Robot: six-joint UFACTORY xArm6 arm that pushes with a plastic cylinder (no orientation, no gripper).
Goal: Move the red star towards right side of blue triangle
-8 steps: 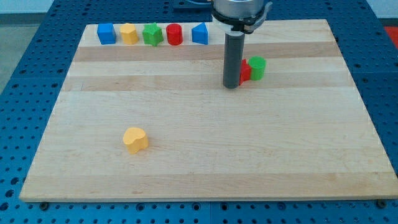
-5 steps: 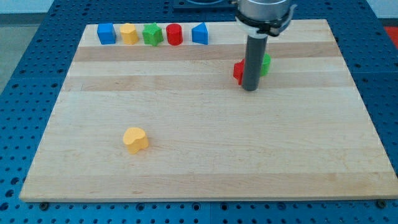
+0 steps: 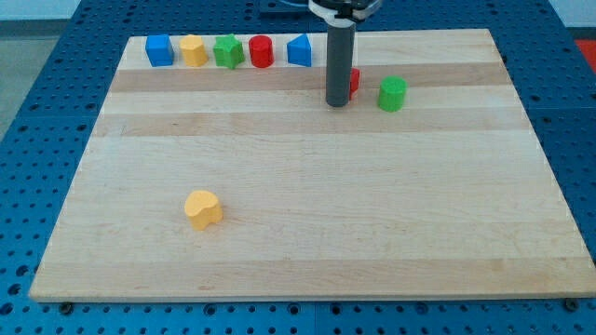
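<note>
The red star [image 3: 354,81] lies near the view's top, mostly hidden behind my rod; only its right edge shows. My tip [image 3: 338,104] rests on the board just below and left of the red star, seemingly touching it. The blue triangle [image 3: 299,50] stands at the right end of the top row, up and left of the star, with a small gap between them. The star is a little lower than the triangle.
The top row also holds a blue cube [image 3: 159,50], a yellow block [image 3: 193,49], a green star [image 3: 228,51] and a red cylinder [image 3: 261,51]. A green block [image 3: 392,94] sits right of the red star. A yellow heart [image 3: 202,208] lies lower left on the wooden board [image 3: 307,233].
My tip swung right, then back left and up. The red star has slid up and left, away from the green block and nearer the blue triangle.
</note>
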